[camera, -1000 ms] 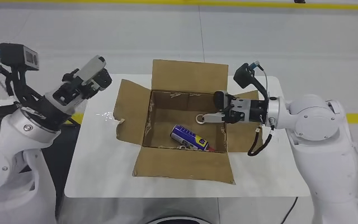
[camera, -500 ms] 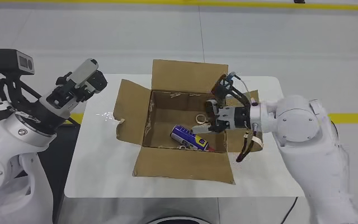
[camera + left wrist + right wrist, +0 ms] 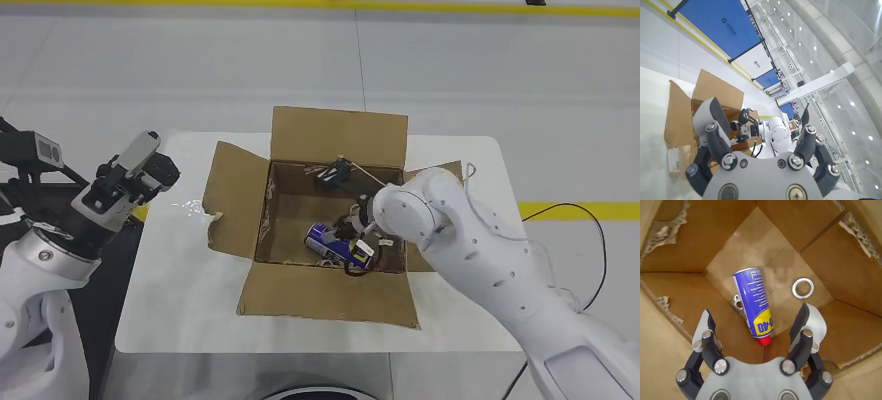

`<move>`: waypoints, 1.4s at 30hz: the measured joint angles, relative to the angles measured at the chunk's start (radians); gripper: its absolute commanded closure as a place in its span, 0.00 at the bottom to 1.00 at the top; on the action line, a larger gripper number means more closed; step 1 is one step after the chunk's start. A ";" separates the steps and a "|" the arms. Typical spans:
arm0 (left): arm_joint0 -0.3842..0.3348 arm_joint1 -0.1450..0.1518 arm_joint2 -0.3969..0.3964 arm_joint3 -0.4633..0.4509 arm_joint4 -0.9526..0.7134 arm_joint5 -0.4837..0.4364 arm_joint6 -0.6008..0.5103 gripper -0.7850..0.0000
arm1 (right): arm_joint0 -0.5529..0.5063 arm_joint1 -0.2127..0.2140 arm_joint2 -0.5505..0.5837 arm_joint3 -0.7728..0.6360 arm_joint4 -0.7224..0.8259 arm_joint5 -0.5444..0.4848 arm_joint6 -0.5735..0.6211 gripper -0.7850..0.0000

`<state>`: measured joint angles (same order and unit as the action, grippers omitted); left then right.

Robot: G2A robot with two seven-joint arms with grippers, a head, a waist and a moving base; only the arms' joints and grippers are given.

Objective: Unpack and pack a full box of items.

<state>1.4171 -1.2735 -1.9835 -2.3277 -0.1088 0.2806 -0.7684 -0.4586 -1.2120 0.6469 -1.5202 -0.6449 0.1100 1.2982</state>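
Observation:
An open cardboard box (image 3: 340, 135) stands mid-table with its flaps spread. On its floor lies a blue and yellow spray can (image 3: 325, 239) with a red cap. In the right wrist view the can (image 3: 753, 298) lies below my right gripper (image 3: 755, 308), which is open and points down into the box, a finger on either side of the can's capped end without touching it. A flat metal ring (image 3: 794, 289) lies beside the can, and a small metal flange (image 3: 735, 298) sticks out from under it. My left gripper (image 3: 160, 165) is open and empty, raised off the table's left side.
The right arm (image 3: 430, 215) bends over the box's right half and covers that wall. Torn cardboard edges (image 3: 664, 236) line the box rim. The white table (image 3: 180, 290) lies bare to the left of the box (image 3: 679, 117).
The right arm swung from the box's right side over it, and its gripper turned down above the can. The left arm drew back a little to the left.

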 measured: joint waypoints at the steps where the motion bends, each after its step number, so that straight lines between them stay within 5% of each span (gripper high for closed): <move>1: 0.015 0.000 -0.001 -0.002 -0.006 0.001 0.001 0.00 | 0.004 -0.007 -0.013 0.016 -0.009 0.018 -0.010 0.00; 8: 0.116 0.002 -0.007 -0.015 -0.034 -0.015 0.030 0.00 | 0.027 -0.052 -0.092 0.112 -0.116 0.154 -0.059 0.02; 17: 0.148 0.010 -0.010 -0.014 -0.049 -0.027 0.056 0.00 | 0.041 -0.097 -0.119 0.208 -0.170 0.303 -0.066 0.24; 20: 0.151 0.014 -0.008 -0.013 -0.049 -0.027 0.062 0.00 | 0.050 -0.112 -0.130 0.243 -0.190 0.326 -0.063 0.24; 30: 0.154 0.025 -0.002 -0.009 -0.050 -0.025 0.082 0.00 | 0.047 -0.149 -0.136 0.311 -0.230 0.341 -0.124 0.08; 42: 0.162 0.037 0.007 -0.016 -0.049 -0.022 0.096 0.00 | 0.001 -0.159 -0.088 0.322 -0.262 0.301 -0.209 0.19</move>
<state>1.5795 -1.2362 -1.9761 -2.3434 -0.1580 0.2590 -0.6723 -0.4574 -1.3708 0.5589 -1.1978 -0.9071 0.4111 1.0896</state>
